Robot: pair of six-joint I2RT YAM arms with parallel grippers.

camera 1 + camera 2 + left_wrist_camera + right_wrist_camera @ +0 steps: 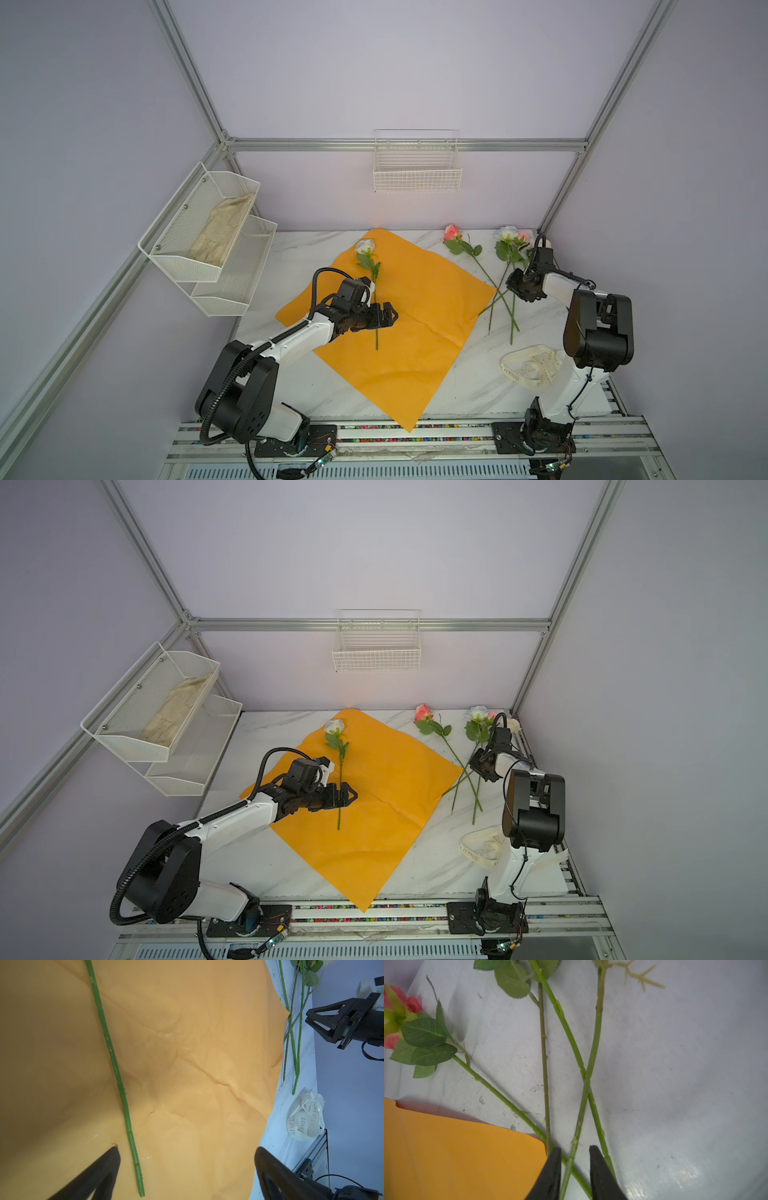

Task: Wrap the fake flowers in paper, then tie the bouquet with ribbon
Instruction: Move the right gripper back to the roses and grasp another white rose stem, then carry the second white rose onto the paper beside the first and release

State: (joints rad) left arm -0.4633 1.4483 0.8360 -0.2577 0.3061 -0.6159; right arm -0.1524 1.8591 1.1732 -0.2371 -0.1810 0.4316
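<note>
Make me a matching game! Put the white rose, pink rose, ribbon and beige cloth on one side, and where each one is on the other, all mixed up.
1 white rose
2 pink rose
3 ribbon
4 beige cloth

A in the wall rack
B on the orange paper
C back of the table, beside the paper
D curled near the table's front

Pairs: 1-B, 2-C, 3-D, 4-A

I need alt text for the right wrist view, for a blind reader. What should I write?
The right gripper, jaws slightly apart, hangs over crossed green stems of roses lying on the white table. A corner of the orange paper lies beside them, and a pink rose shows at the edge.
</note>
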